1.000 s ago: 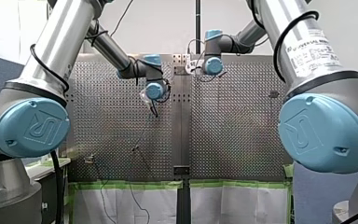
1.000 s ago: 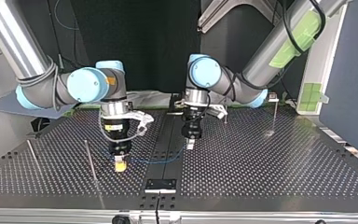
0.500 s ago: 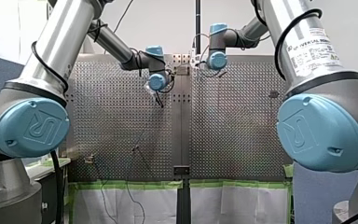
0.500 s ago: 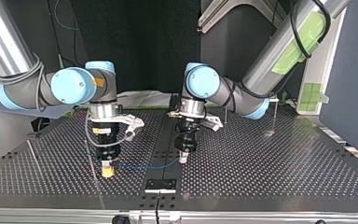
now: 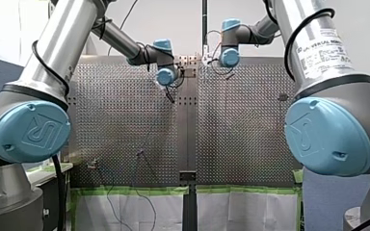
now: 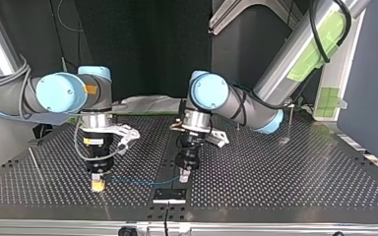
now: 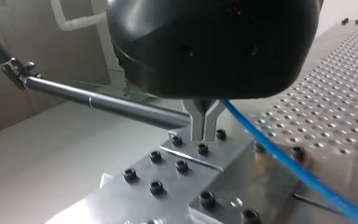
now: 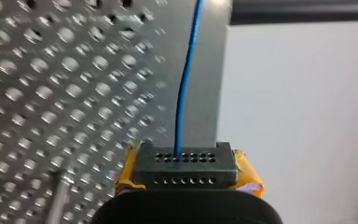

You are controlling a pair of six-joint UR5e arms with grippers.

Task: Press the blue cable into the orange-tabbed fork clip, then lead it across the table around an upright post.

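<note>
**blue cable strung between two closed grippers by the black plate**

a dark backdrop (image 6: 142, 44) stands behind a perforated table (image 6: 285, 172) in the top view; a black plate (image 6: 169, 194) with screws sits at the table's front edge on the smooth centre strip, and all places here are given from that plate as the top view shows it.

my left arm (image 6: 236, 101) comes down from above and to the right of the plate; my right arm (image 6: 54, 93) comes in from well to the plate's left; both wrists point down at the table.

the left gripper (image 6: 183, 177) hangs just behind the plate, almost over it; in the left wrist view its metal fingers (image 7: 198, 123) are pressed together, with the cable coming out at their side, and they hang over a bolted metal bracket (image 7: 168, 177).

the right gripper (image 6: 97, 186) stands to the plate's left, its tip low over the perforated surface; in the right wrist view its yellow pads (image 8: 249, 175) flank a black holed tip that is closed, pinching the cable.

one thin post (image 6: 34, 164) leans far to the plate's left, beyond the right gripper; another upright post (image 6: 290, 120) stands well to the plate's right and further back.

the blue cable (image 6: 138, 180) runs nearly level and low over the table, from the right gripper's tip across to the left gripper's tip, passing just behind the plate's left corner; in the left wrist view it slants away from the fingers across the perforated surface.
</note>
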